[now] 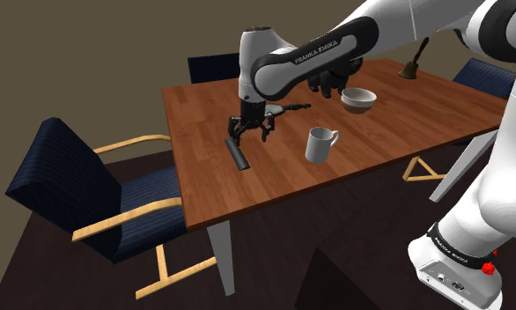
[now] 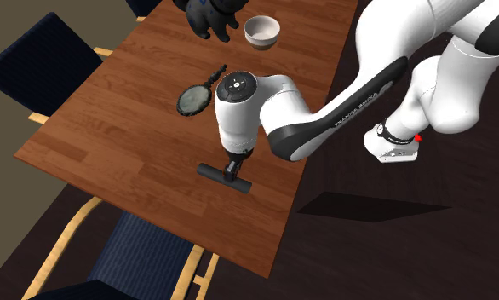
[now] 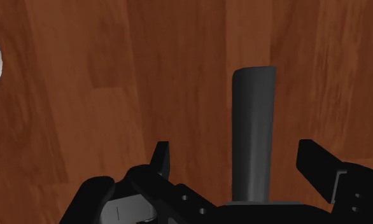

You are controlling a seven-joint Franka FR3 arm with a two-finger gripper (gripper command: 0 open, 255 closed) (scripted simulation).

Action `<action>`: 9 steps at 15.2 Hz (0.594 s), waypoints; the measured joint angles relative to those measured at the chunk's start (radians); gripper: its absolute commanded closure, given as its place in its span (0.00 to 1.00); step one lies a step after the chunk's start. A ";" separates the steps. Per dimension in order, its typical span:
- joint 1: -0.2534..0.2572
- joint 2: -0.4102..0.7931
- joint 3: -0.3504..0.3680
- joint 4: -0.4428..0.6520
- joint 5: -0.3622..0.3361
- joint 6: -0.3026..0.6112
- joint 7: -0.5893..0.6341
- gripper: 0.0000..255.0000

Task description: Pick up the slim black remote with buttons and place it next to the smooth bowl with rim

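On the wooden table (image 1: 203, 114), partway in from the short edge that faces the blue armchair (image 1: 80, 189), lies the remote (image 1: 238, 155): a slim, dark bar lying flat on the wood. No buttons can be made out on it. The gripper (image 1: 250, 132) hangs straight down over one end of it, on the arm that reaches in from the long edge on the stand's side.

In the wrist view the two black fingers (image 3: 161, 158) stand wide apart with the remote (image 3: 254, 127) running out between them. It sits nearer one finger than the other, and wood shows on both sides of it, so neither finger touches it and nothing is held. The second exterior view shows the gripper (image 2: 233, 167) low over the remote (image 2: 224, 178), which lies across the line of the hand.

The bowl (image 1: 358, 100), pale with a darker band under its rim, stands well apart from the remote, further along the table and nearer the far long edge. A white mug (image 1: 319, 144) stands upright between the two, closer to the long edge on the stand's side. A round lens on a thin handle (image 2: 191, 100) lies flat near the middle of the table, a black lumpy figure (image 2: 209, 17) sits just beside the bowl, and a small bell (image 1: 411, 70) stands by the far corner.
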 measured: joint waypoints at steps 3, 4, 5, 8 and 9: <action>0.027 0.113 -0.008 0.112 -0.019 0.007 0.045 0.00; 0.033 0.131 -0.009 0.126 -0.022 0.010 0.053 0.00; 0.036 0.141 -0.010 0.131 -0.024 0.016 0.057 0.00; 0.041 0.172 -0.015 0.135 -0.033 0.044 0.063 0.00; 0.042 0.177 -0.016 0.129 -0.034 0.053 0.064 0.00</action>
